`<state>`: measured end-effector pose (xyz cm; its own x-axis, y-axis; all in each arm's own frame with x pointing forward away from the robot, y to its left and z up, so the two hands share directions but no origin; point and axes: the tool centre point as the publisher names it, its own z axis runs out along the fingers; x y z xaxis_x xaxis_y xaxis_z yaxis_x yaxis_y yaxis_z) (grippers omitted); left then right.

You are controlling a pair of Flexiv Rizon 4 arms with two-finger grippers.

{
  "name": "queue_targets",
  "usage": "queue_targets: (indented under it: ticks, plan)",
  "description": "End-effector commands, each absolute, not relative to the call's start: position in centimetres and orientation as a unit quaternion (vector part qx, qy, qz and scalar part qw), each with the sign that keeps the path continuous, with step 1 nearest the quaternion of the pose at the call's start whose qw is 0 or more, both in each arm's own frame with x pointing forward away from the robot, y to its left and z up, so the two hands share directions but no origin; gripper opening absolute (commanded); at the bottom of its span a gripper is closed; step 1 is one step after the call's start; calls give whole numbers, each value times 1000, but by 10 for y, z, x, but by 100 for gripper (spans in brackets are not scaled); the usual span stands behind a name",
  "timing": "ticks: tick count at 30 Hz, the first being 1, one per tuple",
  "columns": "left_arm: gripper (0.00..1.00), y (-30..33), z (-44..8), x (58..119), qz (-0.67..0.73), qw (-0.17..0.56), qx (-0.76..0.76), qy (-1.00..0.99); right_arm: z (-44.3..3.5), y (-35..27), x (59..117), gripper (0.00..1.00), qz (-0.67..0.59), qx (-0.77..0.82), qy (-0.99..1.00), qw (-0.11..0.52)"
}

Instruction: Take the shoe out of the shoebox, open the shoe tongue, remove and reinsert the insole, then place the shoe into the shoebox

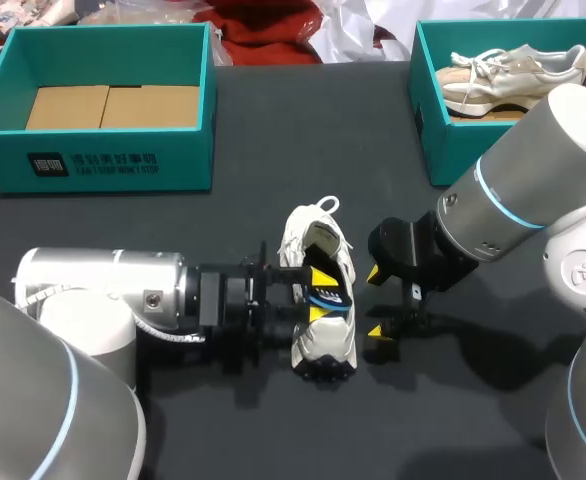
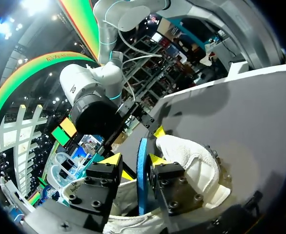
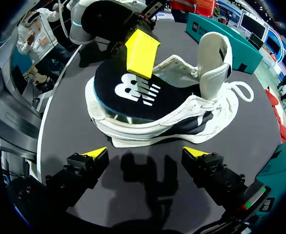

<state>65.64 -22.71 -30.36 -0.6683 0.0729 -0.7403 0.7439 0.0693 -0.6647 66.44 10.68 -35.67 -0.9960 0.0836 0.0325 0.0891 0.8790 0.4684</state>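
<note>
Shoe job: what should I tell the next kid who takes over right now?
Left hand: shut on the insole, which sticks partly out of the shoe.
Right hand: open, empty, just beside the shoe.
The shoe stands upright on the table, between the two hands. The left box holds no shoe; the right box holds another shoe.
Done: the shoe is out of a box.
Left: finish the insole step, likely making sure it ends up seated inside, then put the shoe into the box.
</note>
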Motion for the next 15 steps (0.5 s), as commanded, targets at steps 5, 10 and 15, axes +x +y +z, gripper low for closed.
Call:
queue_targets:
  ticks: [5,10,15]
  plan:
    - [0,-222,-291,650,-600,269,306,688,-357,107,663,100,-242,-45,-969,4]
    - [0,-227,-302,654,-597,261,315,690,-357,107,663,100,-242,-45,-969,4]
    - [0,-230,-316,661,-586,268,340,685,-357,107,663,100,-242,-45,-969,4]
